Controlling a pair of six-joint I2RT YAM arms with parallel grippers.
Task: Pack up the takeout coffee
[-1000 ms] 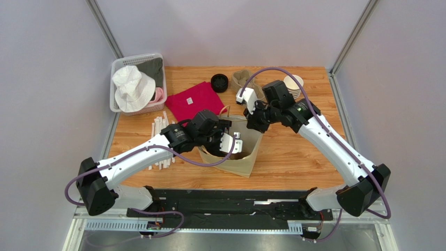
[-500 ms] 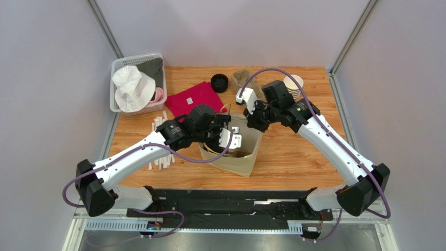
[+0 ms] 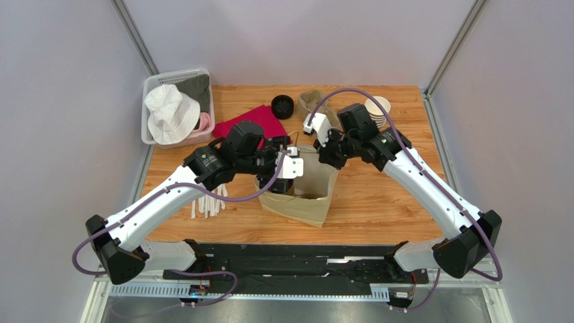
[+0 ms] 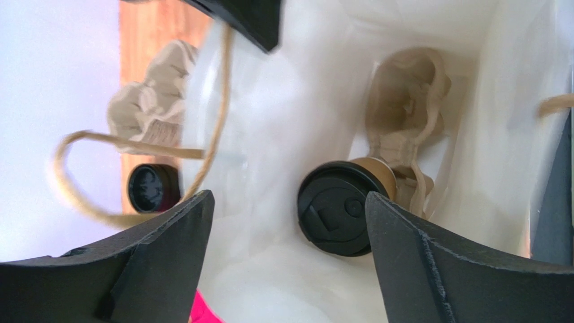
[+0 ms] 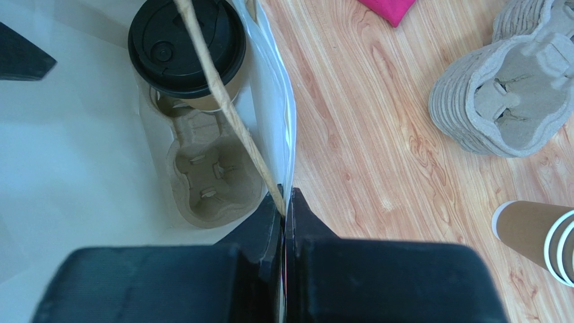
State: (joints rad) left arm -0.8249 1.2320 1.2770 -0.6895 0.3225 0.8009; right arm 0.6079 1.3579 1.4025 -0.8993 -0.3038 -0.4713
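The takeout coffee, black lid up, stands inside the open paper bag at the middle of the wooden tabletop, at one end of a moulded pulp carrier on the bag's floor. The left tool hovers over the bag's left side with its jaws spread wide and nothing between them; the wrist camera looks down between them at the lidded cup. The right tool is closed on the bag's far-right rim, pinching the paper wall just beside a twine handle. Outside the bag, a stack of pulp carriers and a stack of paper cups sit at far right, a stack of black lids and red cloth at far centre.
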